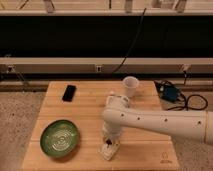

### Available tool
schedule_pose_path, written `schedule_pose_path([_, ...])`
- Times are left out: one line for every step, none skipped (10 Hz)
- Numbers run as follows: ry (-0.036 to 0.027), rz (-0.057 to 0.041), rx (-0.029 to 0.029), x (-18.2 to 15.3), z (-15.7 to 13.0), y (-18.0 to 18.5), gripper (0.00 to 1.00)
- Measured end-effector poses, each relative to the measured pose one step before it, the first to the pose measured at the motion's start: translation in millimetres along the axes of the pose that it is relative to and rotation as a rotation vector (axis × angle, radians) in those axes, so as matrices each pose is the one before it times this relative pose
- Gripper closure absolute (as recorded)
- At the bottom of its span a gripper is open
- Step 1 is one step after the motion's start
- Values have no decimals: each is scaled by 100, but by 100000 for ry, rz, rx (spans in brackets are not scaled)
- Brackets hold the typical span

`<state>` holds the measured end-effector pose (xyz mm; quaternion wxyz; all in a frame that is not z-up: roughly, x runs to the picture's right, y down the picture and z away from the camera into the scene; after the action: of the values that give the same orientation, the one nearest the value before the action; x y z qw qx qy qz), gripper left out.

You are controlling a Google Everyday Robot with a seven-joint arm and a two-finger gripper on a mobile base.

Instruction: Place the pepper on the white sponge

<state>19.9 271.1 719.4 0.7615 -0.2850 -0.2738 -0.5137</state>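
A wooden table [90, 107] is spanned from the right by the white arm [160, 125]. The gripper [109, 140] is lowered at the front edge, right of the green bowl [60, 138]. A white cup [130, 86] and a black phone [69, 92] are set further back. The white sponge [111, 152] is seen directly under the gripper. The pepper [107, 143] (a dark red speck) is seen at the gripper's tip, just above the sponge. Whether it is gripped or released cannot be told.

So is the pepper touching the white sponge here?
Cannot tell. In the camera view the pepper shows right at the top edge of the white sponge, under the tool hanging over it; the arm hides the meeting line.
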Motion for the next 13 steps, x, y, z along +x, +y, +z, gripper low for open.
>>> schedule_pose_path([41, -12, 77, -9, 38, 35, 70])
schedule_pose_path([-22, 20, 148, -6, 52, 44, 71])
schedule_pose_path([-20, -34, 59, 9, 9, 34, 66])
schedule_pose_path([13, 78, 80, 32, 17, 80, 57])
schedule_pose_path([-5, -1, 160, -2, 39, 39, 45])
schedule_pose_path([15, 0, 112, 13, 16, 50, 36])
schedule_pose_path([-14, 19, 164, 50, 6, 46, 26])
schedule_pose_path([-43, 104, 222, 92, -101, 60, 20])
schedule_pose_path([-9, 53, 137, 62, -71, 42, 20])
schedule_pose_path([-27, -10, 27, 10, -9, 37, 20])
schedule_pose_path([23, -27, 29, 18, -15, 46, 20])
schedule_pose_path([9, 77, 60, 56, 5, 101, 20])
schedule_pose_path([-48, 189, 196, 45, -34, 23, 20])
